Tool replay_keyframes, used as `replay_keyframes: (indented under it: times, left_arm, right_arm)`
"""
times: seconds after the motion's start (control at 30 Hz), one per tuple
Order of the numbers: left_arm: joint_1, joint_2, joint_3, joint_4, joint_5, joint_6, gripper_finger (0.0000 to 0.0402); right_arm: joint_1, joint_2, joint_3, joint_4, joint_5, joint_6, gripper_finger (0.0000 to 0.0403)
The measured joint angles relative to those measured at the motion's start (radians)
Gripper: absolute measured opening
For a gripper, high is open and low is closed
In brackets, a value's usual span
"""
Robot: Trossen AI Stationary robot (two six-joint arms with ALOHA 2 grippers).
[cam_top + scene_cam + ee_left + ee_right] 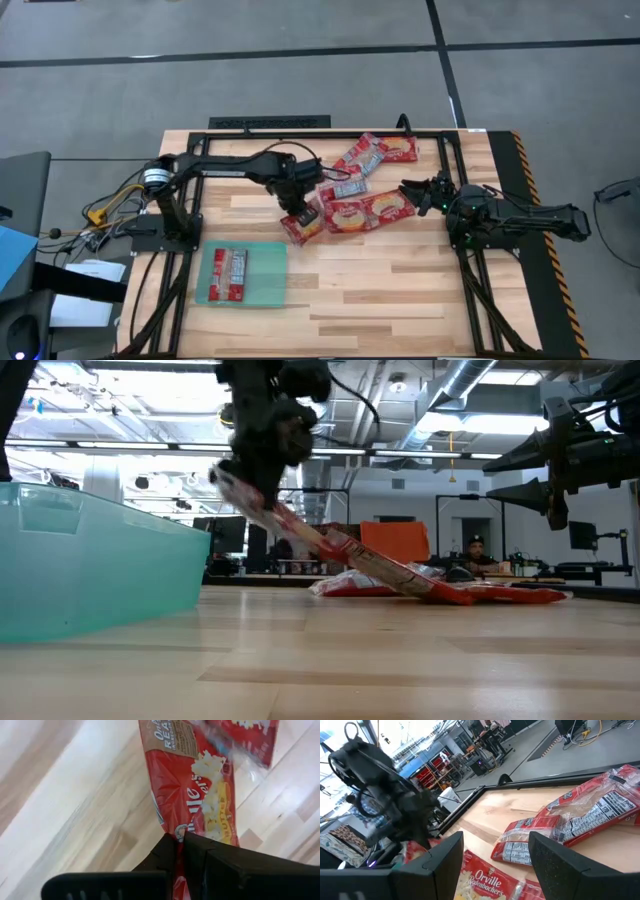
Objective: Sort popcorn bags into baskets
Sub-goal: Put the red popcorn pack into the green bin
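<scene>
Left gripper (303,212) pinched on one end of a popcorn bag (304,226) near the middle of the table (400,290), lifting that end while the far end drags on the wood beside the pile (365,190)

One bag (231,273) already flat in the teal tray (268,278) near the front left corner

Right gripper (424,193) spread and empty, hovering by the pile's right side

Probably light, thin and floppy, sagging from the held end in the low view; glossy film likely slippery, so best gripped at a sealed end seam, squarely, not mid-face
</scene>
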Motion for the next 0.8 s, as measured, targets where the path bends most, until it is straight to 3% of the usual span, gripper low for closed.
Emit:
replay_keyframes:
  times: [0.2,0.43,0.8]
  left_arm:
    - [-0.079,-0.157,-0.002,-0.116,-0.154,-0.185,0.0000]
    - [-0.278,-0.310,-0.071,-0.248,-0.317,-0.520,0.0000]
    - [-0.630,-0.345,-0.126,-0.431,-0.430,-1.082,0.0000]
  right_arm:
    - [0.000,0.009,0.000,0.000,0.000,0.000,0.0249]
    - [0.000,0.013,0.000,0.000,-0.002,0.000,0.0249]
    - [0.000,0.013,0.000,0.000,-0.003,0.000,0.0249]
